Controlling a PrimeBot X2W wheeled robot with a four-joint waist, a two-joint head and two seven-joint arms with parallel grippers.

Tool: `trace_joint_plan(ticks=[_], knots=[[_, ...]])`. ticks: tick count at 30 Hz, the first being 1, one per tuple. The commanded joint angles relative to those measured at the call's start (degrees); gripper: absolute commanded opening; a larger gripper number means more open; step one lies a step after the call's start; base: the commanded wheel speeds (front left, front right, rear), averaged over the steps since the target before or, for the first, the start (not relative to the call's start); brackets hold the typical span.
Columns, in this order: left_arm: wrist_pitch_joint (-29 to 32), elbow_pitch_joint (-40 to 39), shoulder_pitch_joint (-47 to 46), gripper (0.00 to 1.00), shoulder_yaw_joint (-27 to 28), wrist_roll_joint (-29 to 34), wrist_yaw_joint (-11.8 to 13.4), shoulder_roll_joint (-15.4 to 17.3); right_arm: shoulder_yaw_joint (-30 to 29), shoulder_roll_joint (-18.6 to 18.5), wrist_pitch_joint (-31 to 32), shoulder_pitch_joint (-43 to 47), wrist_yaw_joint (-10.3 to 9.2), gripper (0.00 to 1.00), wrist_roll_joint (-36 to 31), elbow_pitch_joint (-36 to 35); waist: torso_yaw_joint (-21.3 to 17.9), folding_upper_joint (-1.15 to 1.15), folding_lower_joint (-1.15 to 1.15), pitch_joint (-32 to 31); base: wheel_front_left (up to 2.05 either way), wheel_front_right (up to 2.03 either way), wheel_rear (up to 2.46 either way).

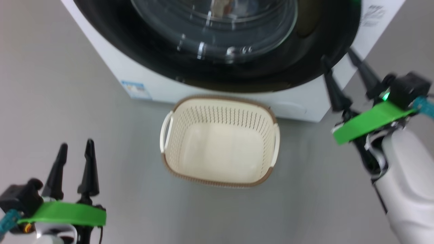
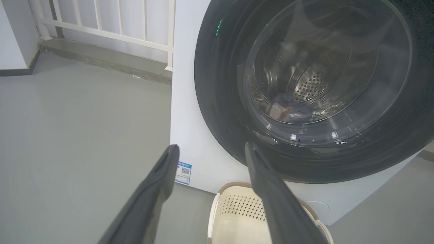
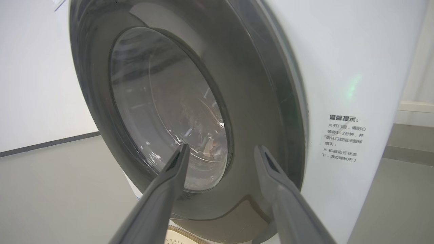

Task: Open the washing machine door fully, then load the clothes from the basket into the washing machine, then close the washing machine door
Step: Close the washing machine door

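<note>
washing machine door (image 2: 217,101): shut
clothes (image 2: 288,110): behind the door glass
basket (image 1: 220,98): touching washing machine (image 1: 156,79) front
left gripper (image 1: 76,145): fingers apart
right gripper (image 1: 338,56): fingers apart, beside door edge

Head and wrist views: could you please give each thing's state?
Round glossy black washing machine door with glass window: shut.
Cream-white perforated plastic basket with brown rim: empty, upright.
Light blue clothes: inside the steel drum, behind the door.
Left tool: open, empty.
Right tool: open, empty.
</note>
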Motion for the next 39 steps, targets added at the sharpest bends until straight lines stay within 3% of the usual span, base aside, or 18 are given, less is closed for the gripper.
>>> trace_joint_plan(ticks=[1,21,39], knots=[[-0.36,-0.67,0.73,1.00,1.96,0.67,-0.14,1.64,1.45,0.67,-0.26,2.29,-0.14,1.00,0.26,-2.09,-2.82,0.00,0.00,-5.94,0.00,0.00,0.00],[-0.36,-1.14,8.40,1.00,3.88,3.58,-0.14,-0.09,2.85,2.45,-0.26,18.92,-0.14,1.00,2.81,-7.55,-11.94,0.00,0.00,-16.10,0.00,0.00,0.00],[-0.36,-2.97,9.87,1.00,2.76,1.91,-0.14,-0.39,-0.37,3.42,-0.26,25.24,-0.14,1.00,1.85,-8.81,-12.72,0.00,0.00,-17.34,0.00,0.00,0.00]])
